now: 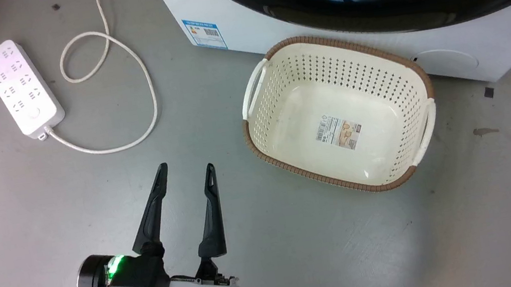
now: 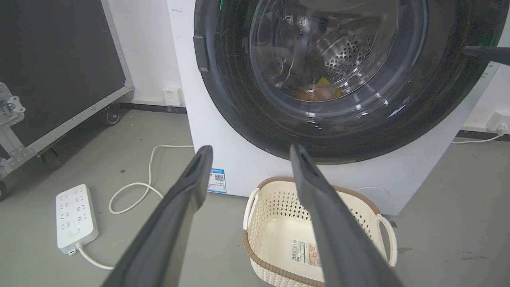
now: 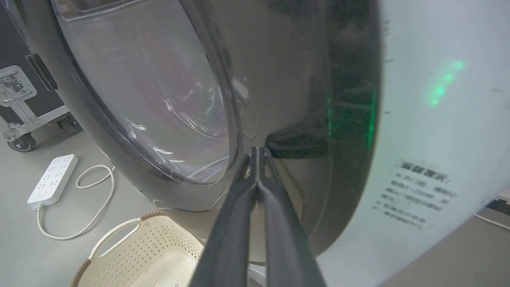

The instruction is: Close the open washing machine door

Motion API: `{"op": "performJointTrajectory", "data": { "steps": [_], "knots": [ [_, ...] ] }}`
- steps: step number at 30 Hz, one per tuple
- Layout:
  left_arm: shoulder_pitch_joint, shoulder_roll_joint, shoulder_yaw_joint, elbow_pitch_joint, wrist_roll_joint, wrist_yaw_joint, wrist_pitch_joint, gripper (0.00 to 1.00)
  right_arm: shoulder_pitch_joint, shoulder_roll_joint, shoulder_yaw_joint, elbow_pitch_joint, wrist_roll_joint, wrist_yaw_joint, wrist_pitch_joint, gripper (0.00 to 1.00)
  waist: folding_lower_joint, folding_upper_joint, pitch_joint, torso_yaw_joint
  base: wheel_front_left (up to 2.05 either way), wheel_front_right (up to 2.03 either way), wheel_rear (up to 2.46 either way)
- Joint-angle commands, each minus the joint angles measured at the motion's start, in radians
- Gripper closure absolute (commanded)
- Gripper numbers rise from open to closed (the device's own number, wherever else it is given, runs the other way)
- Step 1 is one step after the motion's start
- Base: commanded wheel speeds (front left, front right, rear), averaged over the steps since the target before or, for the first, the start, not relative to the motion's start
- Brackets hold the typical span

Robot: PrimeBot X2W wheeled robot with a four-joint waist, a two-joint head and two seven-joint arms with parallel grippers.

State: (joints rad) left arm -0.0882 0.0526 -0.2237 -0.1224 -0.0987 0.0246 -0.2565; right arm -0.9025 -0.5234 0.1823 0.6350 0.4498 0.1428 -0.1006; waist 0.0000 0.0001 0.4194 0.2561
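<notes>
Fronting the washing machine door (image 2: 398, 119): basket (image 1: 326, 72); left gripper (image 1: 186, 166) spread, right gripper (image 3: 258, 151) closed empty.

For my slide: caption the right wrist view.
Shut right gripper at the washing machine door, cream basket below.

Left pincer (image 1: 186, 166) spread, right pincer (image 3: 258, 150) pinched
</notes>
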Motion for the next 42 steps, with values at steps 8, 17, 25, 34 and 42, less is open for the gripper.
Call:
{"op": "performJointTrajectory", "data": {
  "steps": [8,17,25,34,42],
  "knots": [
    [0.002,-0.002,0.006,0.025,-0.010,0.002,-0.005,0.00,0.039,0.003,0.034,0.050,0.042,-0.012,-0.082,0.00,0.0000,-0.0001,-0.091,-0.022,0.00,0.00,0.00],
    [0.063,-0.002,0.055,0.107,-0.029,-0.007,-0.005,0.00,0.343,0.090,0.015,-0.068,0.036,-0.012,-0.154,0.00,0.0000,-0.0001,-0.293,-0.090,0.00,0.00,0.00],
    [0.117,0.012,0.082,0.147,-0.027,-0.025,-0.005,0.00,0.645,0.258,-0.153,-0.301,-0.109,-0.012,-0.161,0.00,0.0000,-0.0001,-0.417,-0.158,0.00,0.00,0.00],
    [0.125,0.022,0.097,0.160,-0.024,-0.042,-0.005,0.00,0.896,0.433,-0.271,-0.553,-0.261,-0.012,-0.161,0.00,0.0000,-0.0001,-0.445,-0.201,0.00,0.00,0.00],
    [0.120,0.026,0.086,0.195,-0.009,-0.049,-0.005,0.00,0.995,0.470,-0.266,-0.597,-0.325,-0.012,-0.161,0.00,0.0000,-0.0001,-0.446,-0.217,0.00,0.00,0.00]
  ]
}}
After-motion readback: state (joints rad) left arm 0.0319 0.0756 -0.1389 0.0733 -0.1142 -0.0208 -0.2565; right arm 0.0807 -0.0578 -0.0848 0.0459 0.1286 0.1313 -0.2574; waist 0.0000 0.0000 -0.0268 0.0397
